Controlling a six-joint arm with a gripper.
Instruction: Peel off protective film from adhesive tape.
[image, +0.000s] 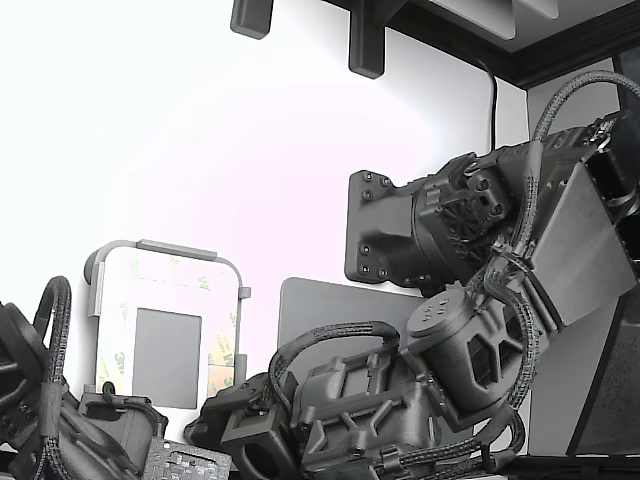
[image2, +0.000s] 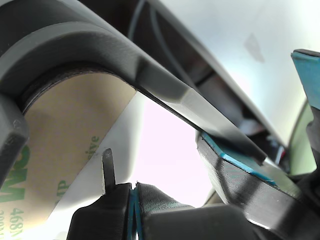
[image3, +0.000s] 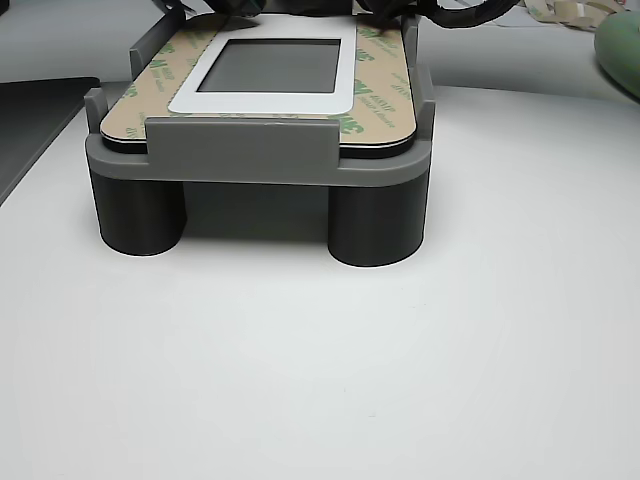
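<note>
Looking from the fingers out, you saw the black gripper (image2: 134, 200) with its dark blue-lined pads (image2: 131, 212) pressed together, nothing visibly caught between them; whether they pinched the liner, you couldn't tell. Just beside them lay the tan paper-like protective film (image2: 60, 150) with green 3M print, framing the white rounded plate (image3: 265, 100) around a plain grey rectangle (image3: 275, 66), all seated in the grey raised fixture (image3: 240, 160) on the white table (image3: 320, 350).

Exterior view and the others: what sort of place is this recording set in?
Probably a robot assembly test bench. A grey fixture on two round legs holds a plate framed with protective film printed with green logos, on a bare white table, with a cabled robot arm over it.
</note>
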